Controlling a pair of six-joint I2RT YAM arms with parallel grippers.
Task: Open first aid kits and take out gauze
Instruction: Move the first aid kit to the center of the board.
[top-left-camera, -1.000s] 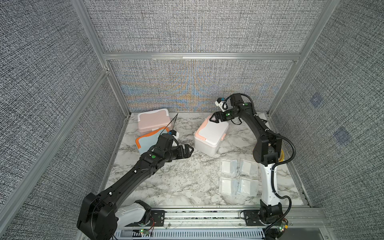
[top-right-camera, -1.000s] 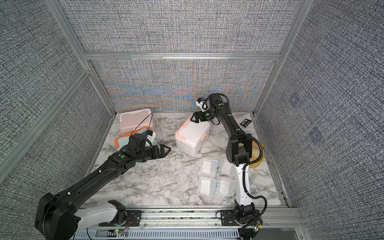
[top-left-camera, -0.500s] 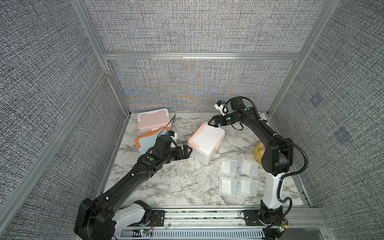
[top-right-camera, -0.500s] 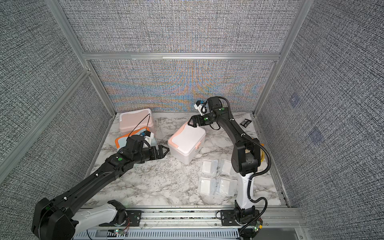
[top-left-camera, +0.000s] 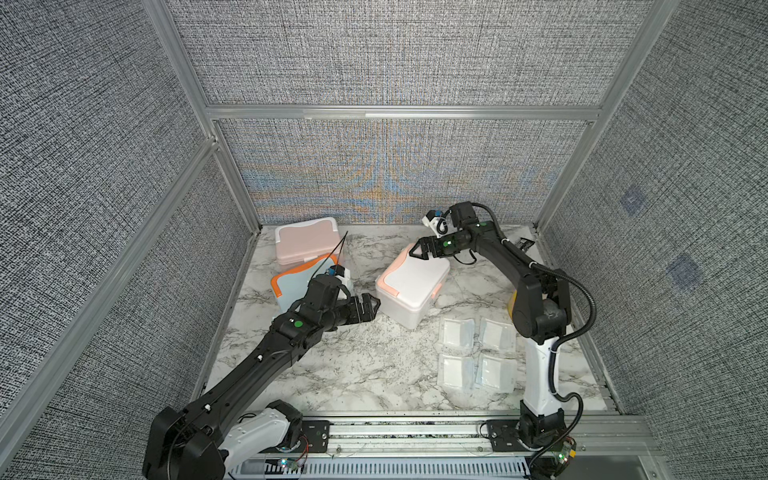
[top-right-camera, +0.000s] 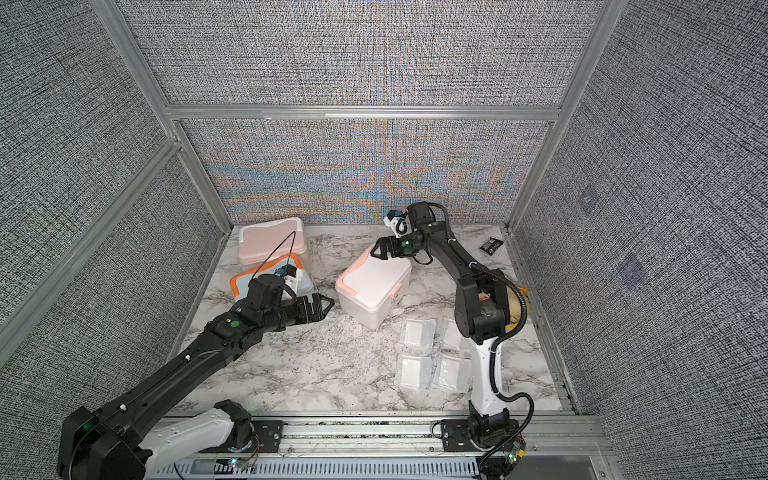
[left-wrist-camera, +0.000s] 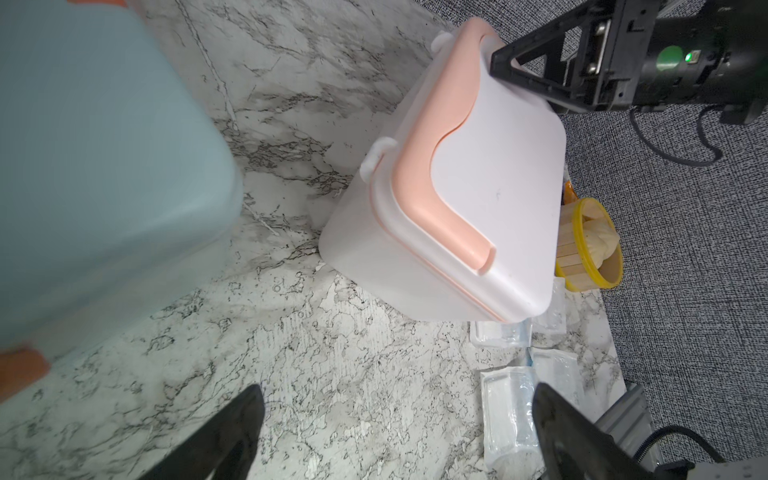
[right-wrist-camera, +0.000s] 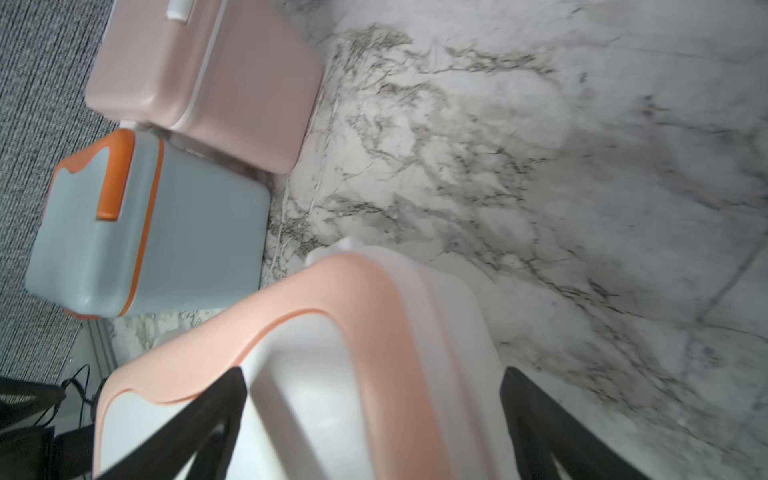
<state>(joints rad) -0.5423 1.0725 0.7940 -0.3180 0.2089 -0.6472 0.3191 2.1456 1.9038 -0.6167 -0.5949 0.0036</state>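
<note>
Kit status: white-and-peach kit (top-left-camera: 411, 286) is the landmark, sits lid shut mid counter (top-left-camera: 353, 365), turned at an angle.

Right gripper (top-left-camera: 417, 250) hangs over the kit's far corner, fingers (right-wrist-camera: 199, 428) spread wide. Right wrist view shows the peach handle (right-wrist-camera: 374, 332) and lid corner lying between the two fingers, one finger over the white lid, the other past the kit's edge over bare counter. Nothing clamped. In the left wrist view one right finger (left-wrist-camera: 523, 79) overlaps the lid's far edge; can't tell if it touches.

Left gripper (top-left-camera: 368, 307) is just beside the kit's left wall, well above the counter, fingers (left-wrist-camera: 232, 432) also wide apart and holding nothing. Left wrist view has the kit ahead of the fingertips, clear of them, marble and a gauze packet by the right finger showing between the two fingers.

Pale blue-and-orange kit (top-right-camera: 270, 282) sits left of the landmark, partly under the left wrist, lid shut. Pink-and-white kit (top-left-camera: 305, 239) is beyond the blue one, against the back wall, shut as well.

Gauze packets (top-left-camera: 476, 353): four in a two-by-two block on the counter, on the near right side of the landmark, just beside its near corner, by the right arm's base.

Yellow basket (left-wrist-camera: 590, 245) with buns shows past the kit's right side. Small black wrapper (top-right-camera: 490, 245) lies in the far right corner.
</note>
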